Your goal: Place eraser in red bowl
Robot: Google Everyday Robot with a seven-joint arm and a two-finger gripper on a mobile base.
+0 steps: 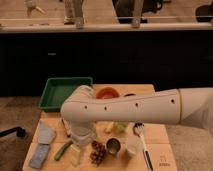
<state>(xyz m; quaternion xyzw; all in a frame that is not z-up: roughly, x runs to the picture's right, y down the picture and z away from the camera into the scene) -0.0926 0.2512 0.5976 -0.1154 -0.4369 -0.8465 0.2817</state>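
Gripper (76, 148) being held well above wooden table (161, 150), lower left of centre, at end of one white arm (125, 107). It is open; any grasp cannot be told.

One eraser (65, 129) being partly hidden by arm just left of gripper; only dark strip on table being shown, well apart from bowl.

One green pod-like item (62, 150) and one blue-grey sponge (42, 150) being seen further left.

One dark cluster (97, 152), one metal cup (114, 146) and one white cup (132, 147) being seen to right.

One red bowl (106, 93) being partly covered by arm, above centre. One green tray (62, 92) being seen left of it.
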